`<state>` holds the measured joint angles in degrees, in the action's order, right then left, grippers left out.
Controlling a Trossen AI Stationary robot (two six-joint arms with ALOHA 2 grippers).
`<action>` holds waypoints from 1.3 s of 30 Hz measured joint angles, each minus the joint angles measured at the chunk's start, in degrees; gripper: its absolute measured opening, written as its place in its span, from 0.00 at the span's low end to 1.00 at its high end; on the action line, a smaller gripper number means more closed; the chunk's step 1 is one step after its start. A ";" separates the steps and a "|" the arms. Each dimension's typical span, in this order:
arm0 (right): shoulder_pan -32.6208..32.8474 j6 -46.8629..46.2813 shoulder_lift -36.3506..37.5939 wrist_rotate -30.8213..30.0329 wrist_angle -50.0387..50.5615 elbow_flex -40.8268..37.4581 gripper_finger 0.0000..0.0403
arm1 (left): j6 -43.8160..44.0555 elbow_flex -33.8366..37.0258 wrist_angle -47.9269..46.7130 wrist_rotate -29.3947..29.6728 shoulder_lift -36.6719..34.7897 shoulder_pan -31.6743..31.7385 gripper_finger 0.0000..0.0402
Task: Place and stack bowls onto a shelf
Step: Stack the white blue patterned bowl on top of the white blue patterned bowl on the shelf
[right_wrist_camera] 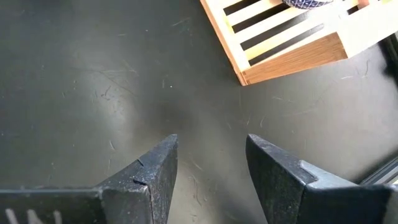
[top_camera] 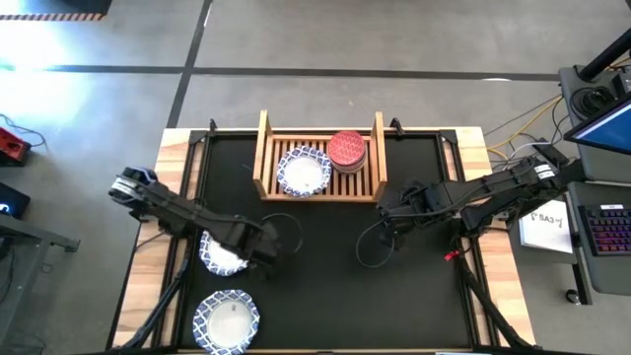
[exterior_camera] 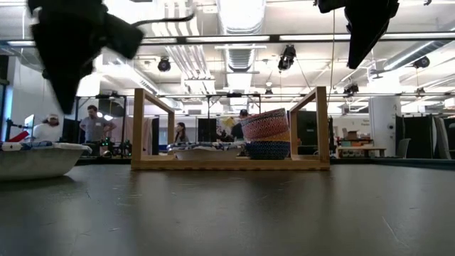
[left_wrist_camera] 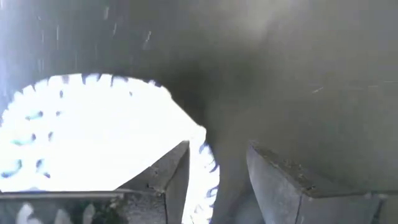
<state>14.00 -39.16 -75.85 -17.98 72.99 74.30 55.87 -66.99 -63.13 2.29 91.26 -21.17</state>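
Note:
The wooden shelf (top_camera: 262, 148) stands at the table's far side. In its left half sits a white blue-rimmed bowl (top_camera: 304, 174). In its right half is a stack of small bowls with the red one (exterior_camera: 264, 124) on top. Two more white blue-rimmed bowls rest on the table at the left, one (top_camera: 219, 254) under my left gripper and one (top_camera: 227, 322) by the near edge. My left gripper (left_wrist_camera: 217, 152) is open and hovers over the first bowl's right rim (left_wrist_camera: 210, 168), one finger over the inside and one outside. My right gripper (right_wrist_camera: 211, 143) is open above bare table, near the shelf's right front corner (right_wrist_camera: 292, 56).
The black mat (top_camera: 325, 286) is bare between the arms and toward the near right. Wooden table edges (top_camera: 498, 286) flank it. A keyboard and papers (top_camera: 552, 222) lie off the table's right side. People stand in the room beyond the shelf (exterior_camera: 92, 124).

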 joint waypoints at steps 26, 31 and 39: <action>0.66 3.15 12.74 -4.57 -6.25 -11.26 0.44 | 13.11 17.77 15.27 0.19 -4.37 -3.10 0.21; 1.73 2.80 19.80 -4.34 -14.59 -20.36 0.44 | 8.24 16.10 18.19 0.26 -4.41 -3.10 0.03; 3.35 3.27 27.43 -4.07 -25.07 -31.47 0.44 | 0.13 10.16 18.50 0.23 -4.41 -3.14 0.01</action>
<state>17.35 -35.89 -48.42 -22.04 47.93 42.84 56.00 -56.83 -44.63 2.52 86.85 -24.32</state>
